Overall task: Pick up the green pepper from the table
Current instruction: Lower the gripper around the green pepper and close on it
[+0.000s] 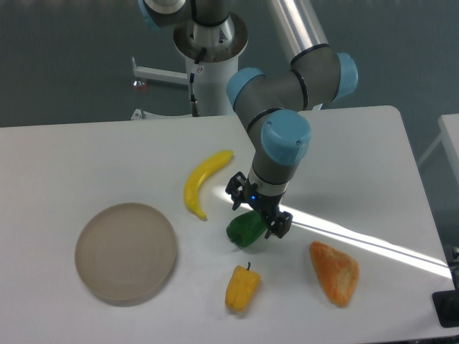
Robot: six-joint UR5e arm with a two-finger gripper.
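The green pepper [244,229] is small, glossy and dark green. It lies on the white table [86,158] just right of centre. My gripper [257,210] points down right over it, with its black fingers [280,225] spread well above the pepper. The jaws look open, and the pepper rests on the tabletop. The gripper body hides the pepper's far side.
A yellow banana [201,180] lies just left of the gripper. A yellow pepper [242,288] with a stem lies in front of the green one. An orange bread-like piece [335,272] lies at the front right. A round beige plate [126,251] sits at the front left.
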